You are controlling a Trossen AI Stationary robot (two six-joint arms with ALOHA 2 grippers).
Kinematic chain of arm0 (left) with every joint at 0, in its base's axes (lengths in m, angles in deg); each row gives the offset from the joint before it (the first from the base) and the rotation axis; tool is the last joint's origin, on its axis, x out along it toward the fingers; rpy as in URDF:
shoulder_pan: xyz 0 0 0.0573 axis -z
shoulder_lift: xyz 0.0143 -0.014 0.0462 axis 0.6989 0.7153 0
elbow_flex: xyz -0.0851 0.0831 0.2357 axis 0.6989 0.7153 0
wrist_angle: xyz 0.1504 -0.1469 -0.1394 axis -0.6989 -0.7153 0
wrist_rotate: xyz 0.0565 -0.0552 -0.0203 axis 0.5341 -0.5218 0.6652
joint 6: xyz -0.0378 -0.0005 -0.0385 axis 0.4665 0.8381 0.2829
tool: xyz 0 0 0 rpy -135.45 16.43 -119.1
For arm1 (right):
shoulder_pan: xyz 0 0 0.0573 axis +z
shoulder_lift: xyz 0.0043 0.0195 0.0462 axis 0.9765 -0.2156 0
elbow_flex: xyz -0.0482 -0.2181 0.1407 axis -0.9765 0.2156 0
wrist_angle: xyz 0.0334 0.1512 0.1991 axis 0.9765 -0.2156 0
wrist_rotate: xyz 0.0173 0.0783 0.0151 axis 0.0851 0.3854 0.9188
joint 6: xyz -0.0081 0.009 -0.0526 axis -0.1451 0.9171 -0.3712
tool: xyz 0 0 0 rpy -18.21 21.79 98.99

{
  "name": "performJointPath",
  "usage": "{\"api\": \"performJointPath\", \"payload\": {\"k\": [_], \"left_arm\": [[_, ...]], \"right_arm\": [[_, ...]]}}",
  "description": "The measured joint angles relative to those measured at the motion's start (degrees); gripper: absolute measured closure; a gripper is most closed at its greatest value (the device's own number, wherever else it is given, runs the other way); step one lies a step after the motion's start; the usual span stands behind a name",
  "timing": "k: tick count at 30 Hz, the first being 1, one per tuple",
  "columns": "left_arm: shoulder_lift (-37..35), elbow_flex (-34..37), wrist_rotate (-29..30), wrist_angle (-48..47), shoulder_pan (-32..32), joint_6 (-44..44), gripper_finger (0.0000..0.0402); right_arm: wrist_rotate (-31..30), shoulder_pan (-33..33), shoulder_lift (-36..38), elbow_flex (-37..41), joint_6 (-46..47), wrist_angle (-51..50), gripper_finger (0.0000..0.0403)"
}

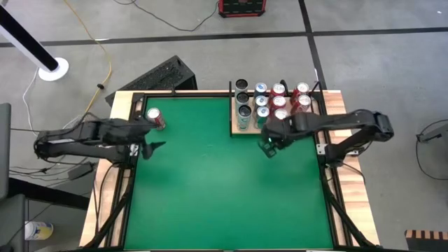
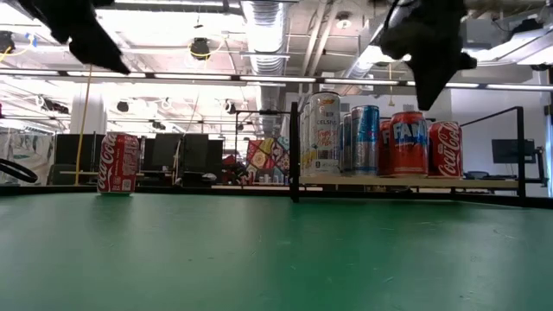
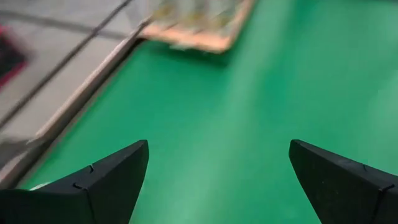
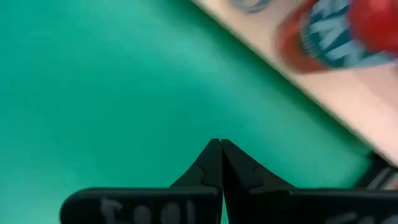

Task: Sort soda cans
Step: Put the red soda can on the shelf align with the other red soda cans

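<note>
While most of the small cylindrical metal soda cans stand packed in rows on the light wooden tray at the far right corner of the green table, we see one red can with white lettering alone near the far left corner, just inside the left edge. Every can is upright, its long axis vertical and its top facing up. In the high view the tray's cans fall into columns: dark-topped ones nearest the tray's inner edge, teal-and-silver ones next, red ones toward the right edge of the table. The low view shows a tall pale silver can, a blue-and-silver one and two red ones side by side.

We find the left gripper over the mat just near-side of the lone red can, its jaws spread wide and holding nothing. The right gripper hangs over the mat just off the tray's near edge, its fingers pressed together, empty.
</note>
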Motion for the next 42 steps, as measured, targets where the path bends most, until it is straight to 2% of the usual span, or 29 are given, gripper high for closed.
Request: {"api": "performJointPath", "payload": {"k": [2,4,8,11,15,18,21,29,36,42], "left_arm": [[3.13,-0.55,4.77,-1.78,-1.36,-0.42,0.0029],[8.03,-2.33,6.87,-2.23,-4.05,-1.48,0.0029],[19.28,-8.22,5.35,-5.38,-12.79,-4.16,0.0029],[26.32,-13.35,6.0,-9.87,-21.97,-3.4,0.0029],[33.01,-18.94,1.86,-17.31,-35.07,-3.92,0.0029],[36.34,-20.8,-3.42,-17.74,-42.84,-7.11,0.0029],[39.01,-21.38,-4.84,-17.59,-48.04,-9.02,0.0029],[45.9,-21.38,-10.91,-17.74,-53.66,-12.3,0.0029],[49.17,-21.33,-12.21,-16.87,-54.24,-13.56,0.0029],[51.45,-18.06,-12.14,-15.43,-54.5,-14.99,0.0029]], "right_arm": [[-0.77,3.73,1.06,0.0,2.6,0.37,0.0382],[-1.5,7.23,1.78,0.0,4.98,1.3,0.0382],[-3.47,12.52,3.2,0.0,7.95,3.03,0.0381],[-5.04,15.53,3.49,0.0,9.94,3.18,0.0381],[-5.61,18.33,3.47,0.0,10.72,3.28,0.0381],[-5.64,19.58,3.47,0.0,10.72,3.67,0.0381],[-6.64,20.36,3.47,0.0,10.74,3.94,0.0381],[-6.68,20.61,3.47,0.0,10.74,3.94,0.0381],[-6.63,20.59,3.46,0.0,10.89,3.96,0.0381],[-6.63,20.61,3.45,0.0,11.79,3.98,0.0381]]}}
